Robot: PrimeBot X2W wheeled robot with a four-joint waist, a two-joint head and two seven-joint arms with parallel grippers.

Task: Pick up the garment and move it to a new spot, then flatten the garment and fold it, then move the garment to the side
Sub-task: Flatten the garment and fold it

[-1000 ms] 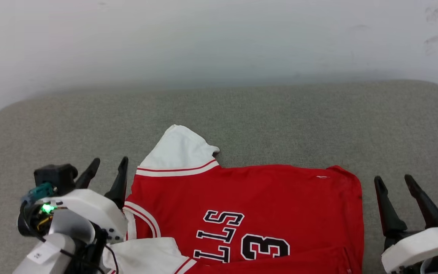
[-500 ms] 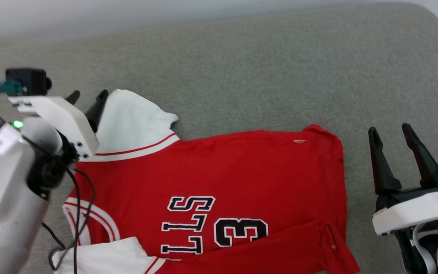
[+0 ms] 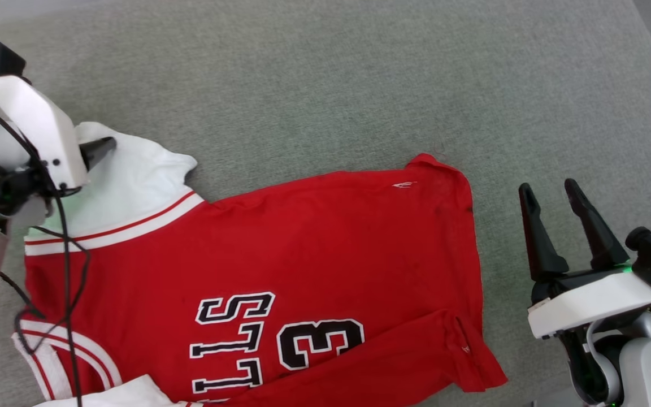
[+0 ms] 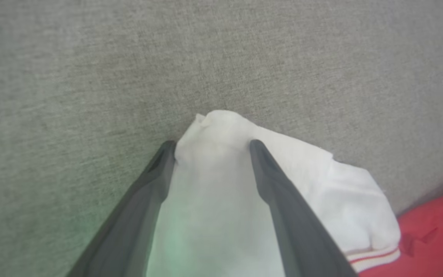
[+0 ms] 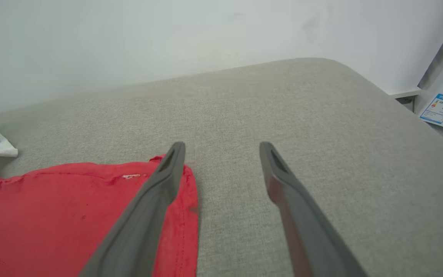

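Your left gripper (image 4: 212,147) and right gripper (image 3: 547,187), long dark tapered fingers (image 3: 537,243), white wrist housings (image 3: 585,308), black cables (image 3: 66,249) off your left wrist

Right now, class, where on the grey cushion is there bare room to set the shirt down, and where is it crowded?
Free: the cushion between the garment's far edge and the wall; a narrower strip between its hem and the right gripper. Crowded: the left gripper over the white sleeve.

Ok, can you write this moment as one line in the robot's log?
garment: spread on grey cushion | left gripper: open, astride white sleeve | right gripper: open, beside garment, holding nothing
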